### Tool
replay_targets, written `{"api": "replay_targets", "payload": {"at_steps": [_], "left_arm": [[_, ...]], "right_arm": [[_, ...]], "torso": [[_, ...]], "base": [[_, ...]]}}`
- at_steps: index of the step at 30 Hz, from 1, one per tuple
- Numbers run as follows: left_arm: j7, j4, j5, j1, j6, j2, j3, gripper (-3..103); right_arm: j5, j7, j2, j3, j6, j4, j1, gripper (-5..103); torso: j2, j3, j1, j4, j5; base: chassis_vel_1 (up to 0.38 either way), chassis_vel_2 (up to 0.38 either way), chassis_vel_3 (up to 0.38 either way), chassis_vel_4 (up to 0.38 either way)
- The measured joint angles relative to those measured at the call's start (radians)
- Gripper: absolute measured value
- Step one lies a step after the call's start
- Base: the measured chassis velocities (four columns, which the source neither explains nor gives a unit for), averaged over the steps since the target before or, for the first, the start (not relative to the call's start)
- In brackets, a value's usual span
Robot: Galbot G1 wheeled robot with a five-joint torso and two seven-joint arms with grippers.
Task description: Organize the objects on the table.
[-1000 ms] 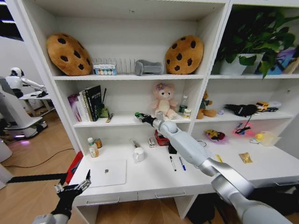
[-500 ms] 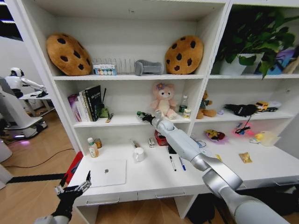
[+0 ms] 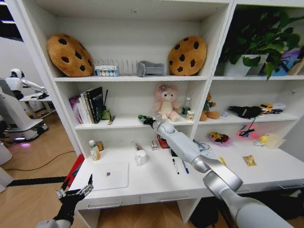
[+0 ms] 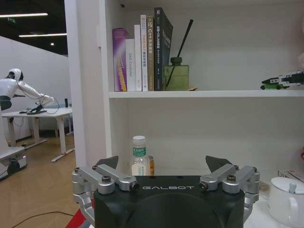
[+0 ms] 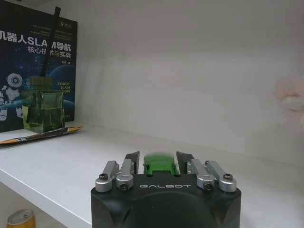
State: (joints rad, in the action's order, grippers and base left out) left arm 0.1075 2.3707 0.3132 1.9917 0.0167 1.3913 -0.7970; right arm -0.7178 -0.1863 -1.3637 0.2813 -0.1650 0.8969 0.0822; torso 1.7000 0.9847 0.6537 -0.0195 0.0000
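Note:
My right gripper [image 3: 142, 118] reaches over the middle shelf, between the books and the plush toy, opening around the tiny green piece [image 5: 159, 164]. That piece and gripper also appear far off above the shelf board [image 4: 280, 80]. Low at the table's left front corner hangs my left gripper [image 3: 73, 192], open and empty. On the white table [image 3: 156, 183] lie the silver laptop [image 3: 110, 175], the white mug [image 3: 141, 157], a black pen [image 3: 175, 166], a blue pen [image 3: 185, 166], small bottles [image 3: 94, 150] and the gold packet [image 3: 249, 160].
The middle shelf holds books [image 3: 90, 105], a green diffuser jar [image 5: 42, 111] and a plush toy [image 3: 166, 102]. Cookie cushions [image 3: 69, 55] sit on the shelf above. A plant [image 3: 259, 35] and toys fill the right bay. A red box [image 3: 164, 141] stands behind the pens.
The right arm's elbow has drawn a little to the left while its gripper stays over the shelf with the green piece. The left gripper has hardly moved.

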Motion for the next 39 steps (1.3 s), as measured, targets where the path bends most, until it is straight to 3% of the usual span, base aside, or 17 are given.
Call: {"api": "replay_targets", "payload": {"at_steps": [3,5,7,8,10,11,12,15,20,22,25,26,30,32,34,35,39], "left_arm": [[0.000,0.000,0.000,0.000,0.000,0.001,0.000,100],[0.000,0.000,0.000,0.001,0.000,0.004,0.000,100],[0.000,0.000,0.000,0.001,0.000,0.004,0.000,100],[0.000,0.000,0.000,0.001,0.000,0.004,-0.001,100],[0.000,0.000,0.000,0.001,0.000,0.004,-0.001,100],[0.001,0.002,0.000,0.000,0.000,0.009,-0.001,100],[0.001,0.002,0.000,0.000,0.000,0.009,-0.001,100],[0.002,0.003,0.001,-0.003,-0.001,0.023,-0.003,100],[0.003,0.011,0.014,-0.009,-0.001,0.022,-0.010,100],[0.007,0.017,0.028,-0.015,0.003,0.016,-0.017,100],[0.008,0.019,0.034,-0.018,0.003,0.011,-0.021,100],[0.010,0.019,0.037,-0.021,-0.005,0.009,-0.029,100],[0.010,0.027,0.043,-0.020,-0.012,0.005,-0.038,100],[0.012,0.037,0.046,-0.017,-0.013,-0.008,-0.040,100],[0.012,0.043,0.046,-0.017,-0.013,-0.011,-0.040,100],[0.013,0.051,0.045,-0.016,-0.012,-0.011,-0.039,100],[0.014,0.065,0.043,-0.013,-0.012,-0.002,-0.036,100]], "right_arm": [[0.000,0.000,0.000,0.000,0.000,0.000,0.000,51],[-0.002,0.005,0.001,-0.005,-0.003,0.005,0.000,63],[-0.002,0.005,0.001,-0.006,-0.003,0.006,0.000,63],[-0.005,0.007,0.004,-0.009,-0.003,0.015,0.000,74],[-0.011,0.008,0.006,-0.011,-0.003,0.023,0.000,79],[-0.112,0.024,0.033,-0.038,-0.051,0.118,0.019,85],[-0.112,0.024,0.033,-0.038,-0.051,0.118,0.019,85],[-0.236,0.138,0.114,-0.066,-0.124,0.379,0.086,98],[-0.222,0.235,0.227,-0.127,-0.122,0.589,0.191,100],[-0.199,0.286,0.340,-0.174,-0.103,0.740,0.302,100],[-0.197,0.309,0.398,-0.212,-0.091,0.822,0.372,100],[-0.214,0.331,0.453,-0.270,-0.080,0.906,0.460,100],[-0.226,0.350,0.502,-0.420,-0.070,1.008,0.615,100],[-0.194,0.353,0.520,-0.610,-0.059,1.122,0.859,100],[-0.177,0.350,0.520,-0.695,-0.052,1.174,0.952,100],[-0.165,0.340,0.506,-0.785,-0.048,1.231,1.079,100],[-0.126,0.326,0.467,-0.909,-0.030,1.284,1.242,100]], "torso": [[0.000,0.000,0.000,0.0000,0.0000],[0.000,0.000,0.000,-0.0001,0.0000],[0.000,0.000,0.000,-0.0001,0.0000],[0.000,0.000,0.000,-0.0001,0.0000],[0.000,0.000,0.000,0.0000,0.0000],[0.000,0.000,0.000,0.0000,0.0000],[0.000,0.000,0.000,0.0000,0.0000],[0.000,0.000,0.000,0.0003,-0.0001],[0.000,0.000,0.000,0.0002,0.0002],[0.000,0.000,0.000,-0.0006,0.0005],[0.000,0.000,0.000,-0.0006,0.0006],[0.000,0.000,0.000,-0.0007,0.0003],[0.000,0.000,0.000,0.0007,-0.0003],[0.000,0.000,0.000,-0.0008,0.0017],[0.000,0.000,0.000,-0.0003,-0.0005],[0.000,0.000,0.000,-0.0004,-0.0005],[0.000,0.000,0.000,0.0000,0.0003]], "base": [[0.000,0.000,0.000,0.000],[0.000,0.000,0.000,0.000],[0.000,0.000,0.000,0.000],[0.000,0.000,0.000,0.000],[0.000,0.000,0.000,0.000],[0.000,0.000,0.000,0.000],[0.000,0.000,0.000,0.000],[0.000,0.000,0.000,0.000],[0.000,0.000,0.000,0.000],[0.000,0.000,0.000,0.000],[0.000,0.000,0.000,0.000],[0.000,0.000,0.000,0.000],[0.000,0.000,0.000,0.000],[0.000,0.000,0.000,0.000],[0.000,0.000,0.000,0.000],[0.000,0.000,0.000,0.000],[0.000,0.000,0.000,0.000]]}}
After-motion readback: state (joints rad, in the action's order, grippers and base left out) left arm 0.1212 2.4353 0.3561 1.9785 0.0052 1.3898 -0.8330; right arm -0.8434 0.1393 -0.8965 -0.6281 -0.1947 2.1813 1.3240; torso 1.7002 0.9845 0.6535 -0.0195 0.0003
